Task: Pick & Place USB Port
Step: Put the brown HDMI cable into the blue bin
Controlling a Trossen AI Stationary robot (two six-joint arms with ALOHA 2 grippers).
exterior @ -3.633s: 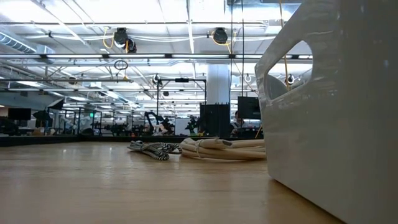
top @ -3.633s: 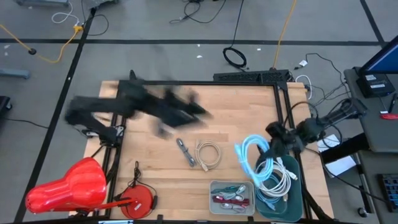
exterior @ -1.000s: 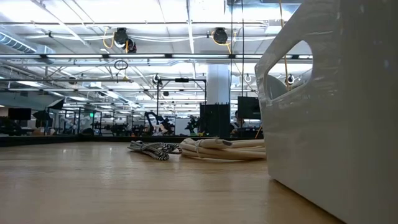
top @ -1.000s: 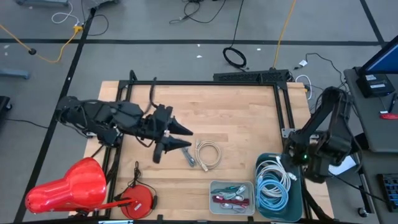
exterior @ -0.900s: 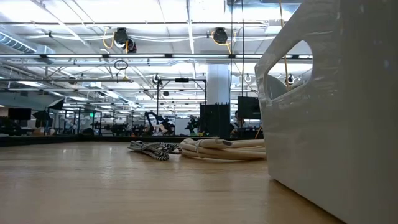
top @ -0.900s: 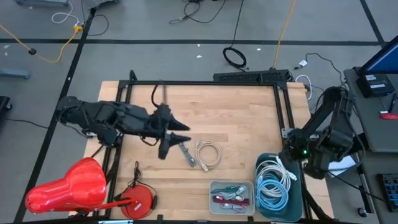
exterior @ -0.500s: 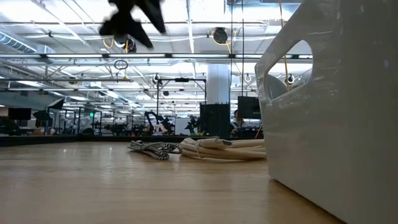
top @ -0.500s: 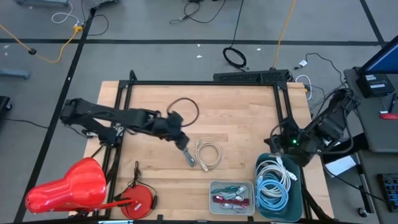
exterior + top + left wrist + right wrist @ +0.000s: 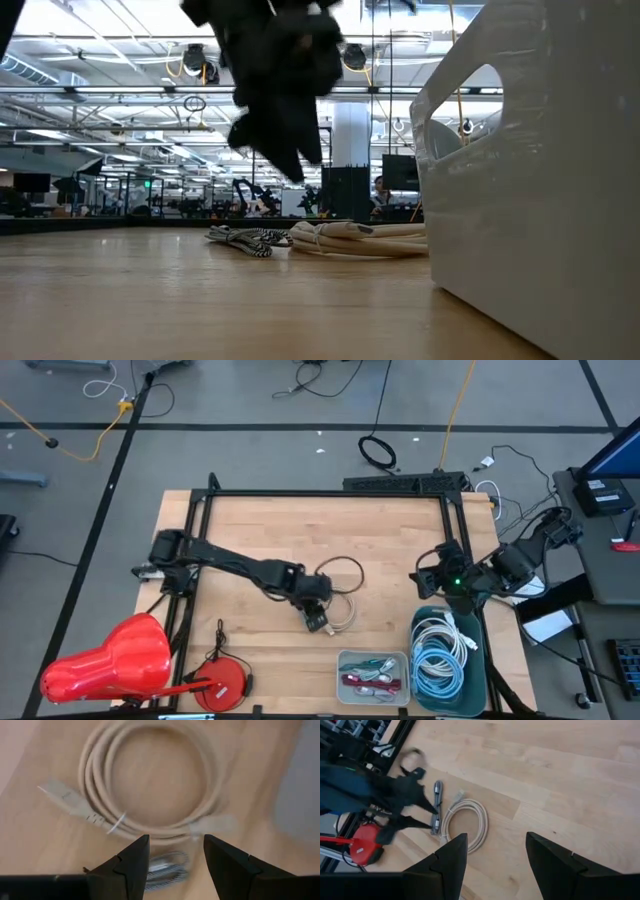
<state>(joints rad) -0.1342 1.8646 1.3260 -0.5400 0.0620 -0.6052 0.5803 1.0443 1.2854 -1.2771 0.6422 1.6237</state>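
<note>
my left gripper (image 9: 318,622) is reached out over the middle of the tabletop (image 9: 390,530), hanging above the loose cables; in the left wrist view its jaws stand apart with nothing between them. straight under it lie two loose cables: one cream coiled usb cable (image 9: 150,785), tied into a ring with both plugs sticking out, and one short braided cable (image 9: 167,865) just beside the ring, showing in the gap between my jaws. in the low view the same two bundles lie side by side on the wood, braided one (image 9: 240,240) and cream one (image 9: 355,238), touching or nearly so, and my left gripper (image 9: 280,130) hangs dark and blurred above them, not down on them.

my right gripper (image 9: 428,575) is by the right edge of the tabletop, next to the teal bin (image 9: 478,660); its jaws are also apart and empty in the right wrist view, which looks across at the cream ring (image 9: 465,822) and the braided cable (image 9: 437,807) with my left arm over them.

bins: two. the teal bin holds a pile of coiled cables, white ones and light blue ones, count not clear. one small grey tray (image 9: 372,676) beside it holds a few cables with red and green ends, count not clear.

at the near left corner: one red object (image 9: 110,658) and one round red disc (image 9: 226,682).
</note>
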